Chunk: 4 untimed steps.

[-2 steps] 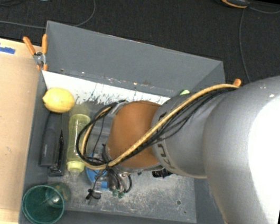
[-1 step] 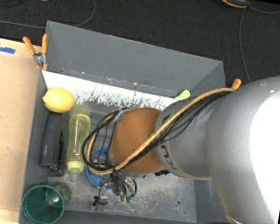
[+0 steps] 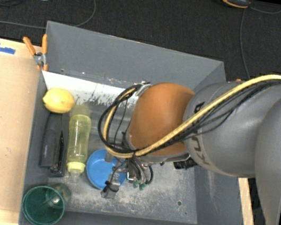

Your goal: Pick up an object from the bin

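Gripper low at rim of blue dish

Grey metal bin, floor scuffed and dusted with pale grit. We note the gripper's dark tip down at the 4 o'clock edge of the blue dish, a round, smooth plastic piece lying a little toward 7 o'clock from the floor's middle. Tip and dish overlap as we see them. We cannot tell whether they touch, nor whether the gripper is spread or pressed together.

A glossy orange cover, dome-shaped, and looped black and yellow cables sit above it on the wrist.

Just beside the dish at its 9 o'clock lies a clear yellowish plastic bottle, lengthwise along the 12-to-6 line. Next over, a long black stapler-like piece. A matte yellow lemon rests at the bin's 10 o'clock, and a translucent green cup sits in the 7 o'clock corner.
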Motion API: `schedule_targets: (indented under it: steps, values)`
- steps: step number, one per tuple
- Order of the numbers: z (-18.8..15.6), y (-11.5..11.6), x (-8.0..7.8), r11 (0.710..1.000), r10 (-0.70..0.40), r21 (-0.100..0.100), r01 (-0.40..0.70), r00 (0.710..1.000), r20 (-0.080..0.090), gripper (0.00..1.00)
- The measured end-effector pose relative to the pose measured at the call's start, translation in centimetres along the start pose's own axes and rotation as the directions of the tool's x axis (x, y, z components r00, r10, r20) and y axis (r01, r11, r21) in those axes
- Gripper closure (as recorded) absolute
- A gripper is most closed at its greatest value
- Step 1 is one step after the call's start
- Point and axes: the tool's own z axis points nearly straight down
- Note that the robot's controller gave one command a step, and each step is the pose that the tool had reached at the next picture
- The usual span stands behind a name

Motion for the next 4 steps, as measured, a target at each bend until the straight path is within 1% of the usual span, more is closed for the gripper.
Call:
schedule_targets:
  steps: [1,2,3,4]
  values:
    - [-0.2,0.0,0.0,1.000,-0.001,0.000,0.001,1.000,0.002,0.00]
    - [5.3,0.7,0.2,0.994,-0.112,0.000,0.112,0.994,0.002,0.00]
    - [7.4,0.0,0.3,0.992,-0.128,0.001,0.128,0.992,0.000,0.00]
    - [10.4,-1.0,0.5,0.954,-0.301,0.000,0.301,0.954,0.000,0.00]
